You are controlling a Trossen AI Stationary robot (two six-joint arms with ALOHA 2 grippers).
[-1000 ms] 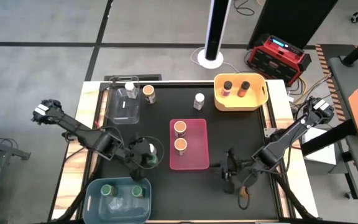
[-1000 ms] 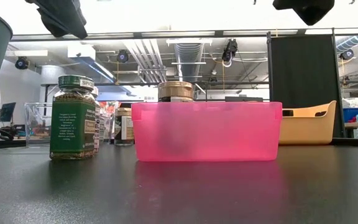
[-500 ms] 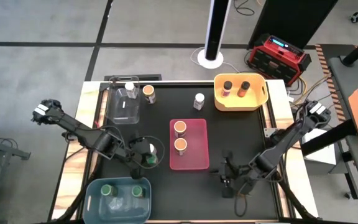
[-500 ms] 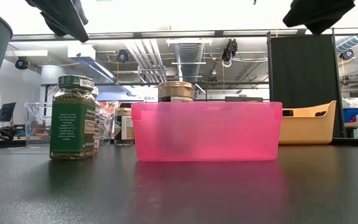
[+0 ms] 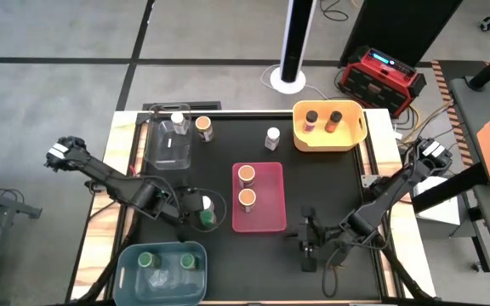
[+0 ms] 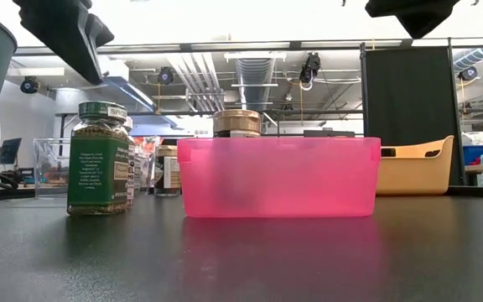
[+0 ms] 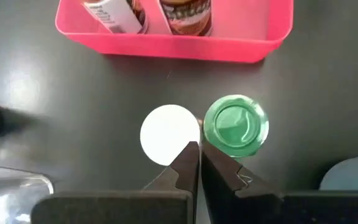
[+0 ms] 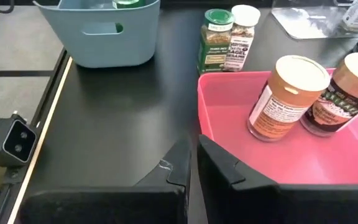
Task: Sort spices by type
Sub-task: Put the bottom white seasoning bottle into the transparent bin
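Note:
A green-lidded spice jar (image 5: 204, 219) and a white-lidded one (image 5: 207, 204) stand side by side on the black table, left of the pink bin (image 5: 270, 223). My left gripper (image 5: 195, 211) is shut and hangs just left of them, raised above their lids; its wrist view shows the green lid (image 7: 235, 127) and the white lid (image 7: 169, 134) past the fingertips. My right gripper (image 5: 305, 246) is shut and hovers over bare table right of the pink bin, which holds two orange-lidded jars (image 8: 286, 96).
The blue bin (image 5: 130, 276) at the near left holds two green-lidded jars. The yellow bin (image 5: 357, 136) at the far right holds two dark-lidded ones. A clear bin (image 5: 156, 153) holds a white-lidded jar. An orange-lidded jar (image 5: 203, 127) and a white-lidded jar (image 5: 272, 138) stand loose on the far table.
My left gripper has drawn back a little toward the table's left, away from over the green-lidded jar, whose lid now shows uncovered. My right gripper has shifted slightly toward the near edge. The jars have stayed where they were.

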